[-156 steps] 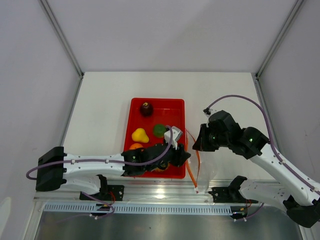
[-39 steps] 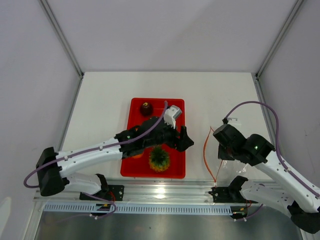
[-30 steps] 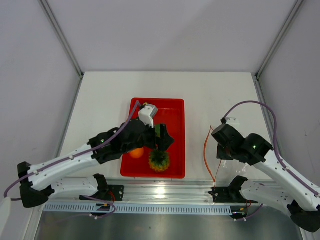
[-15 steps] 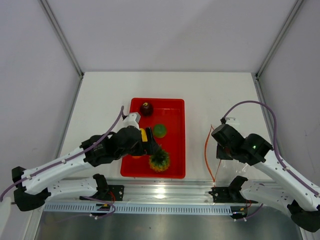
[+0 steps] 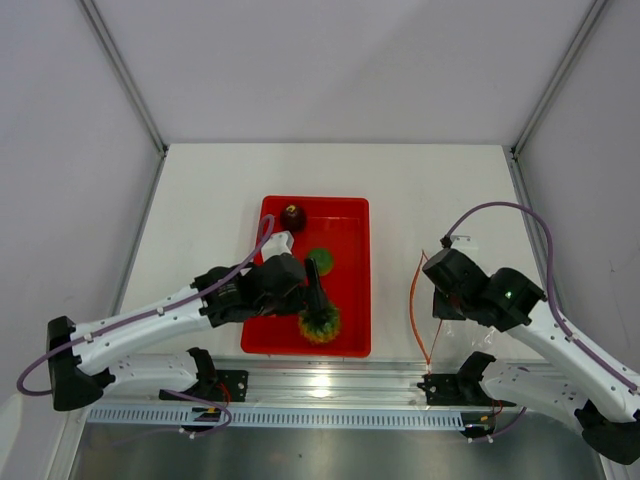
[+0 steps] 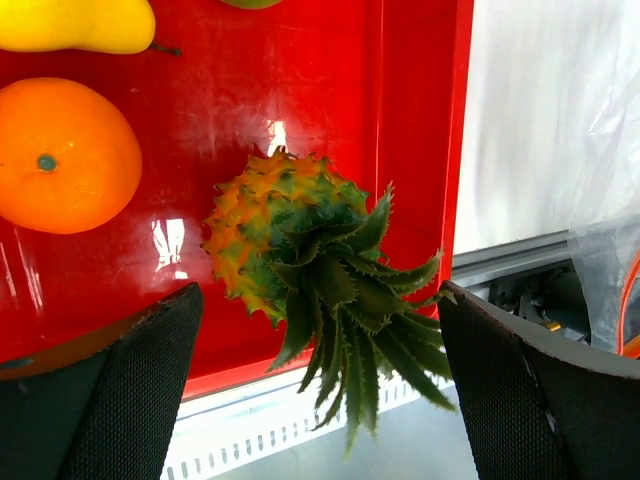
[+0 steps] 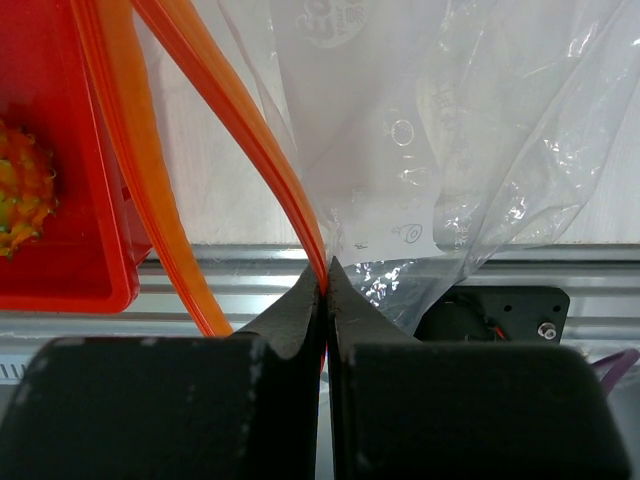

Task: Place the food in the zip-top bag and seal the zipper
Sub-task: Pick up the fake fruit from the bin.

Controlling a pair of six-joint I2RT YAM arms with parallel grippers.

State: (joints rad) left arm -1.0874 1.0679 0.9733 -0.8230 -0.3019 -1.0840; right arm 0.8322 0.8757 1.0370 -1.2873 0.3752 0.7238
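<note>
The food lies in a red tray [image 5: 355,206]: the pineapple [image 5: 320,323] at its near end, a green fruit [image 5: 320,261] mid-tray, a dark red fruit [image 5: 292,217] at the back. My left gripper [image 6: 320,300] hangs open just above the pineapple [image 6: 285,235], one finger on each side, not touching it. The orange [image 6: 62,155] and yellow pear [image 6: 80,25] lie to its left. My right gripper [image 7: 322,285] is shut on the zipper [image 7: 250,130] of the zip-top bag [image 7: 450,120], holding it up right of the tray. The zipper [image 5: 418,305] bows open.
An aluminium rail [image 5: 320,385] runs along the table's near edge, just below the tray and the hanging bag. White table surface [image 5: 440,190] spreads behind the right arm. Grey walls close in on both sides.
The left arm has swung its wrist round and brought the gripper from the bag's zipper at the tray's right edge to over the pineapple, opening it. The right arm and the bag have moved right, away from the tray, and a little lower.
</note>
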